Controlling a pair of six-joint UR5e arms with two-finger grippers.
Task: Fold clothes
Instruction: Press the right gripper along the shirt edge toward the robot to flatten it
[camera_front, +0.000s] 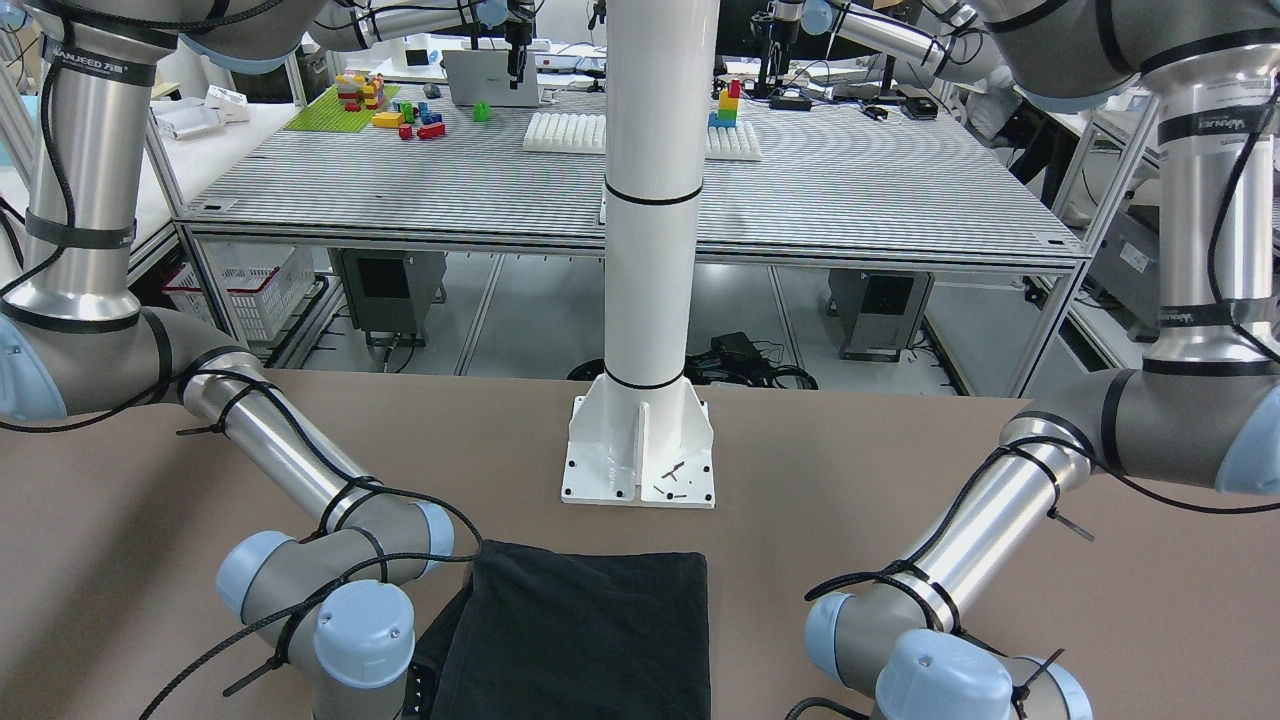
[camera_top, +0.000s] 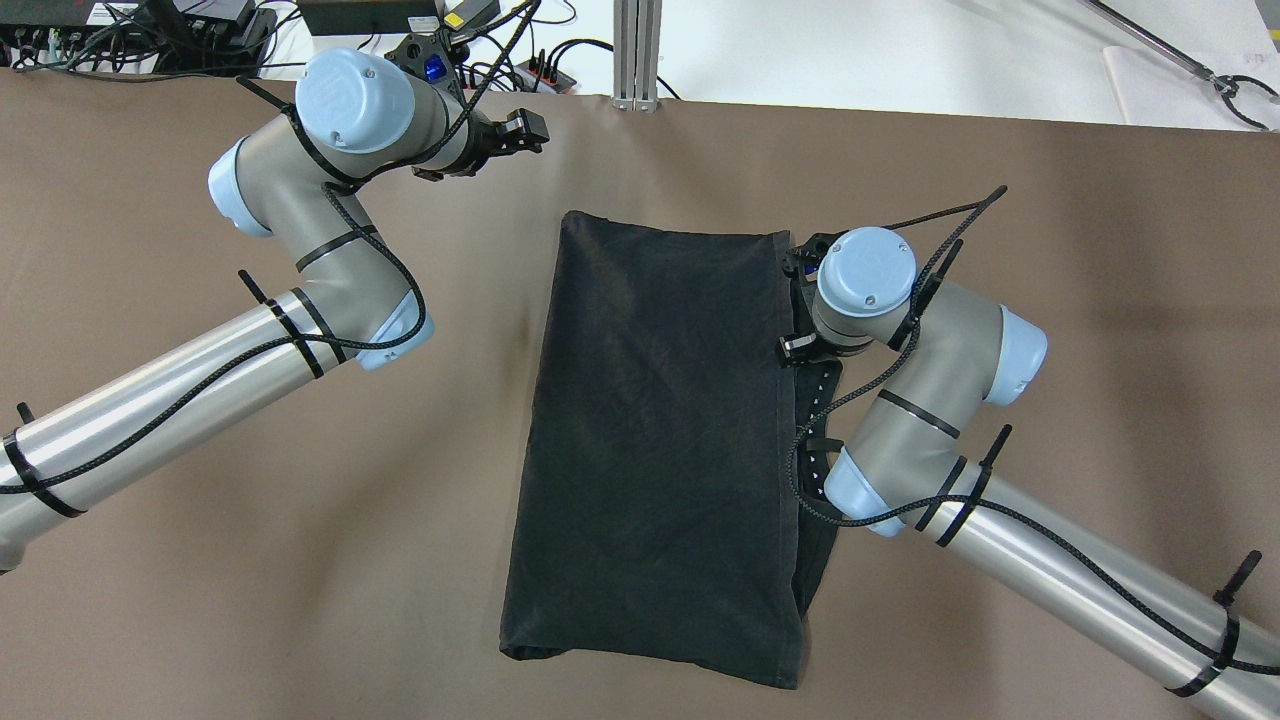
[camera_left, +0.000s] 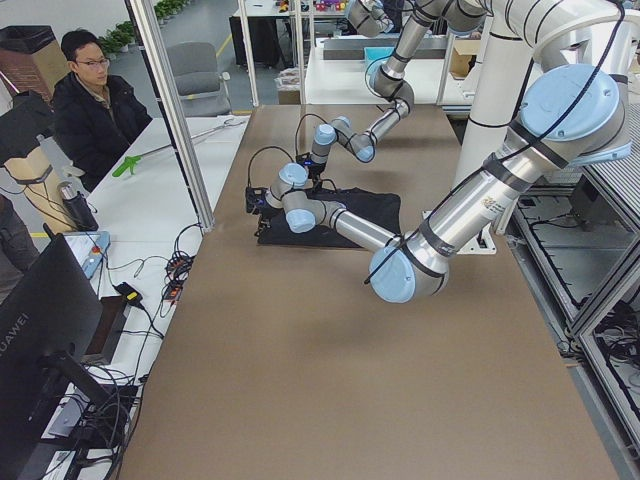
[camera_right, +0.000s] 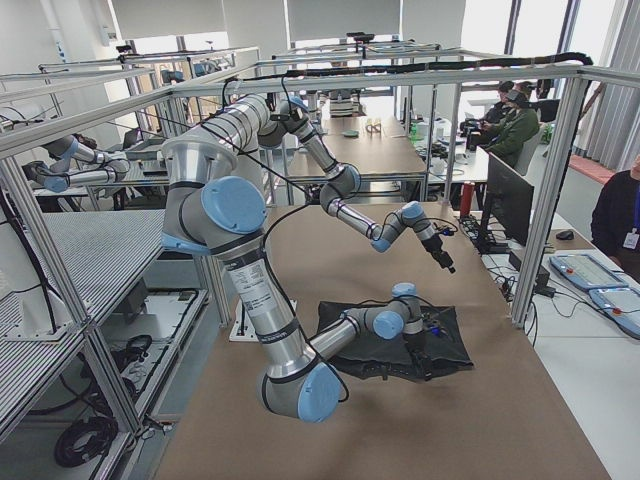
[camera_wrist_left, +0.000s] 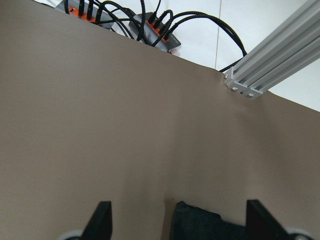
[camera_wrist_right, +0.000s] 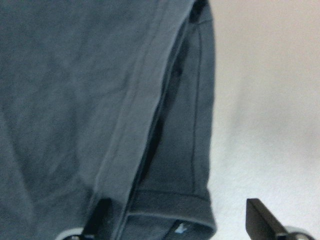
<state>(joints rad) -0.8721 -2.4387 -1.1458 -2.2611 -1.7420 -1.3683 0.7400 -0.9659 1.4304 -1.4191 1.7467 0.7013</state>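
Black clothes (camera_top: 660, 420) near white pole (camera_front: 650, 250)

A white pole (camera_front: 650, 200) stands on its base plate (camera_front: 640, 455) midway along one long edge of the brown table (camera_front: 900, 470). What look like loose screws (camera_front: 672, 480) lie on the plate. Beyond the opposite long edge are an aluminium post (camera_top: 637, 50) and power strips (camera_wrist_left: 150, 30).

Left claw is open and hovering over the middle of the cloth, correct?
Not quite. The left claw is open, but it hovers over bare table just beyond the far corner of the cloth, not over its middle. The overhead view shows this.
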